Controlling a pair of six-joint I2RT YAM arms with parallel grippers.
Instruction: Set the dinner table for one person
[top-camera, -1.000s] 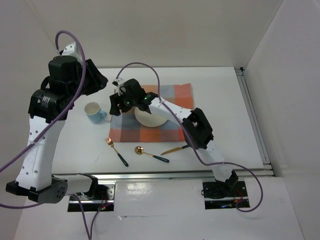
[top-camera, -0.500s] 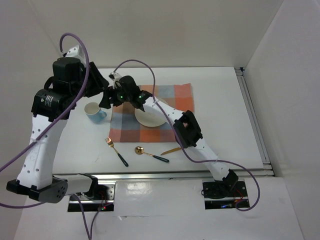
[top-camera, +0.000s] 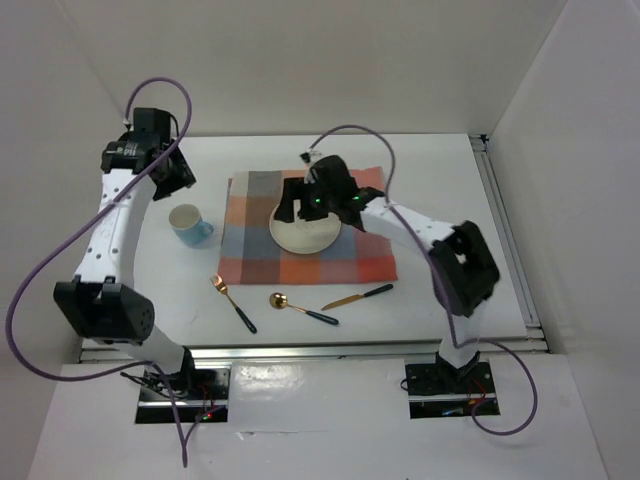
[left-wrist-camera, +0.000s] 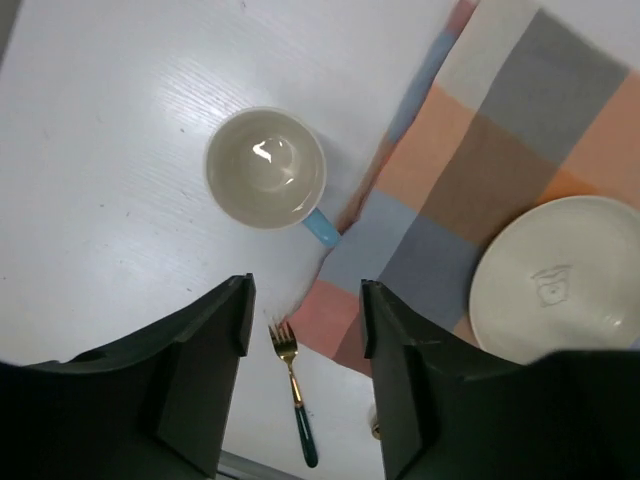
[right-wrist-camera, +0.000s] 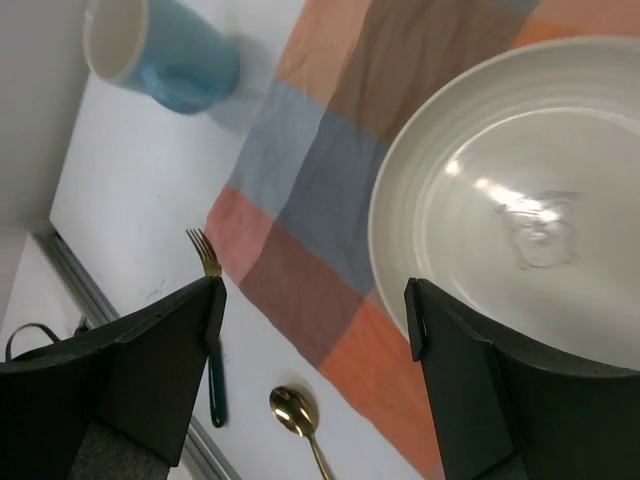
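Observation:
The white dinner table (top-camera: 440, 180) holds an orange, blue and grey checked mat (top-camera: 352, 254) with a white plate (top-camera: 303, 236) on it. A blue mug (top-camera: 187, 224) stands upright left of the mat. A gold fork (top-camera: 232, 302), spoon (top-camera: 300, 308) and knife (top-camera: 357, 296) with dark handles lie in front of the mat. My left gripper (top-camera: 176, 176) is open and empty, high above the mug (left-wrist-camera: 266, 167). My right gripper (top-camera: 293, 207) is open and empty above the plate's left side (right-wrist-camera: 530, 210).
Aluminium rails run along the table's right edge (top-camera: 508, 240) and near edge (top-camera: 300, 350). White walls enclose the back and sides. In the right wrist view the fork (right-wrist-camera: 210, 330) and spoon (right-wrist-camera: 298, 415) lie below the mat's corner (right-wrist-camera: 300, 260).
My left arm has swung back and left, away from the mat. My right gripper has moved right, from the mat's left edge to over the plate.

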